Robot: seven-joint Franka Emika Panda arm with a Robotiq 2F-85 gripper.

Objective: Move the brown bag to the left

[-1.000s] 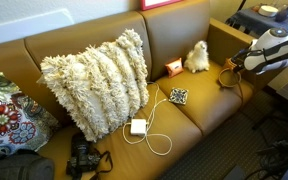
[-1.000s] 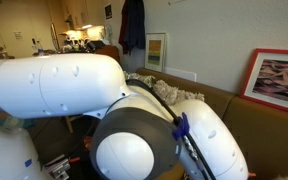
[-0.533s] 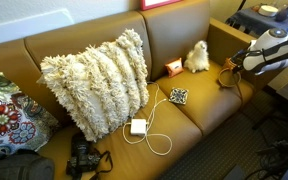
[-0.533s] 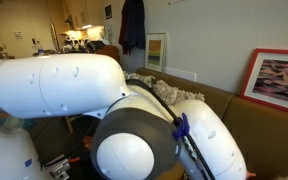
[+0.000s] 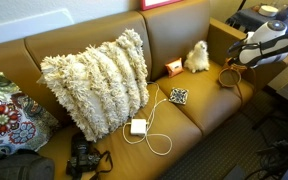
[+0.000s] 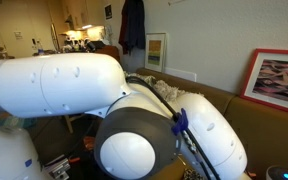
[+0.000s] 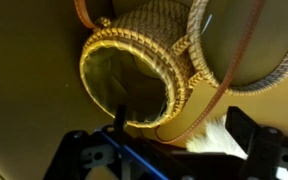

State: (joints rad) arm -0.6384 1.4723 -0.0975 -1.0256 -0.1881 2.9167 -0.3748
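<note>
Gripper (image 7: 167,150): jaws wide apart, nothing between them, hanging over brown bag (image 7: 149,30). Brown bag: right of frame on sofa (image 5: 184,30), near white plush toy (image 5: 196,57). Best approach, by judgement: straddle woven rim (image 7: 86,65), close firmly, lift clear before shifting

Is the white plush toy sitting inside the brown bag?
No, in an exterior view the white plush toy sits on the sofa seat against the backrest, apart from the brown bag.
</note>
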